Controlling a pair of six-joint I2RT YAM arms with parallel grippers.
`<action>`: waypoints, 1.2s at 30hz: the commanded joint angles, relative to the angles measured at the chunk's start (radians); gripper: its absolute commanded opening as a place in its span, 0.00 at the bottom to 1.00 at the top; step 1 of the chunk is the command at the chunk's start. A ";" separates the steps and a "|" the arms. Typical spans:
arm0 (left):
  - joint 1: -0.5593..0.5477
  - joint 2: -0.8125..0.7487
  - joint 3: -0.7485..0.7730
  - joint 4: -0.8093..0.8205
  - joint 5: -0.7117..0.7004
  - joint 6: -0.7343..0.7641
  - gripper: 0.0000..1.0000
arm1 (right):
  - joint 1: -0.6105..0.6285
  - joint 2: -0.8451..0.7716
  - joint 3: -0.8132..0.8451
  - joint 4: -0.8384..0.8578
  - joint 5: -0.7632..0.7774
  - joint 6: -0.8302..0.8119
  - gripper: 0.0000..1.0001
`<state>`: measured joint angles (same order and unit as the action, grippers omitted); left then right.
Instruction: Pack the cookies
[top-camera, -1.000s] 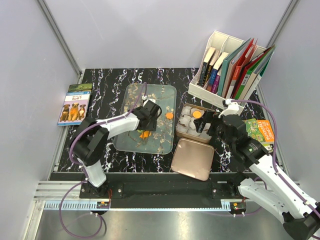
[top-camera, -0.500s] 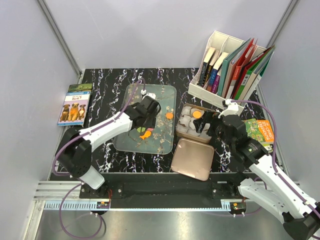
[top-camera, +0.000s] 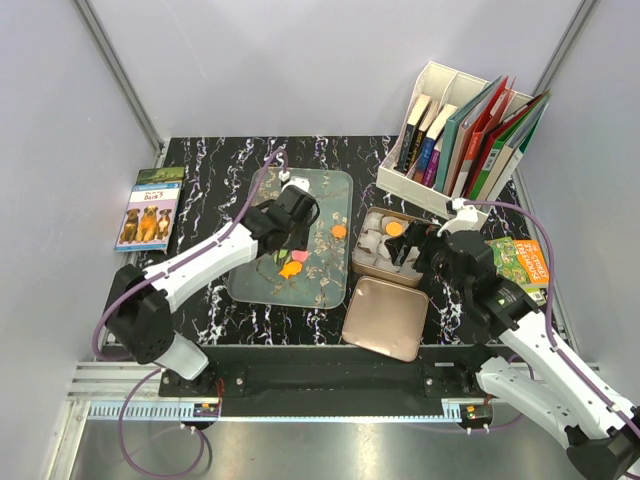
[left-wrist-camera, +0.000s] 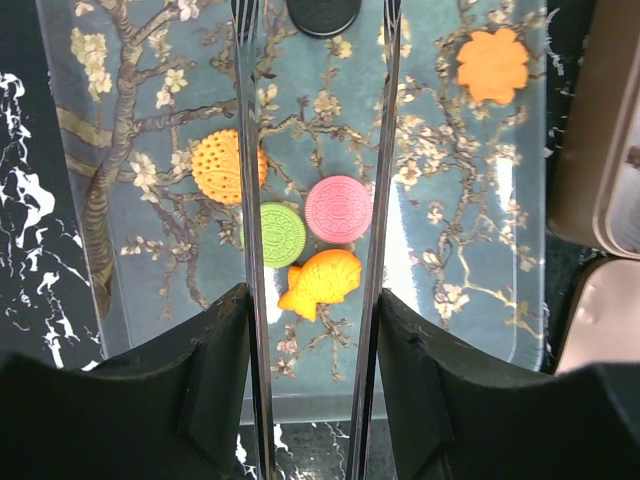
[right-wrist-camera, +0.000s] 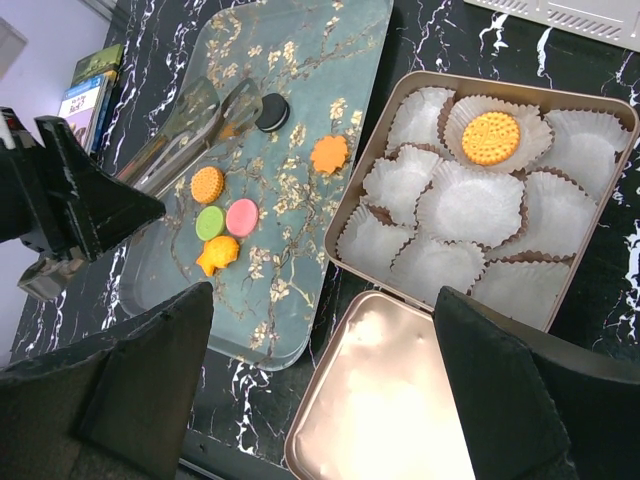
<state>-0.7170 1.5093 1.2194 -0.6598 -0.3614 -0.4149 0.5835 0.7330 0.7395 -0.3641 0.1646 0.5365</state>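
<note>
While most of the cookies (left-wrist-camera: 338, 208) lie loose on the glass tray (left-wrist-camera: 470, 250), only one, a round orange biscuit (right-wrist-camera: 490, 138), sits in a paper cup (right-wrist-camera: 470, 205) inside the tin (right-wrist-camera: 500, 86). On the tray, a pink cookie and a green cookie (left-wrist-camera: 275, 233) touch side by side. A fish-shaped cookie (left-wrist-camera: 320, 282) lies just below them and a dotted orange cookie (left-wrist-camera: 218, 166) sits just beside the green one. A flower-shaped cookie (left-wrist-camera: 492, 65) lies apart toward the tin, and a black cookie (right-wrist-camera: 270, 112) sits farther up the tray.

Clear tongs (left-wrist-camera: 250, 120) reach out over the tray, their tips close to the black cookie. The left gripper (left-wrist-camera: 312, 400) has them pinched between its fingers, about half closed, with the two blades spread apart and nothing caught between them. I judge this to be the reach for the next pick, with packing barely begun.

The tin stands just right of the tray, its other cups empty, and its lid (right-wrist-camera: 380, 400) lies flat in front of it. The right gripper (right-wrist-camera: 322, 330) hovers above tin and lid, jaws spread wide and holding nothing.

The next move calls for lowering the tips around one cookie, probably the black one, then a gentle squeeze so the flat disc does not skid on the slick glass. After that comes a lift across to an empty cup.
</note>
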 joint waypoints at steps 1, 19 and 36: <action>-0.001 0.034 0.020 0.040 -0.070 0.013 0.53 | 0.003 -0.017 0.000 0.033 0.000 0.000 1.00; 0.024 0.146 0.034 0.108 -0.021 0.018 0.54 | 0.003 0.005 0.009 0.030 0.013 -0.018 1.00; 0.044 0.114 0.026 0.121 0.004 0.030 0.27 | 0.004 0.029 0.015 0.031 0.018 -0.021 1.00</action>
<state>-0.6765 1.6924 1.2224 -0.5732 -0.3626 -0.3943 0.5835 0.7643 0.7383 -0.3641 0.1669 0.5278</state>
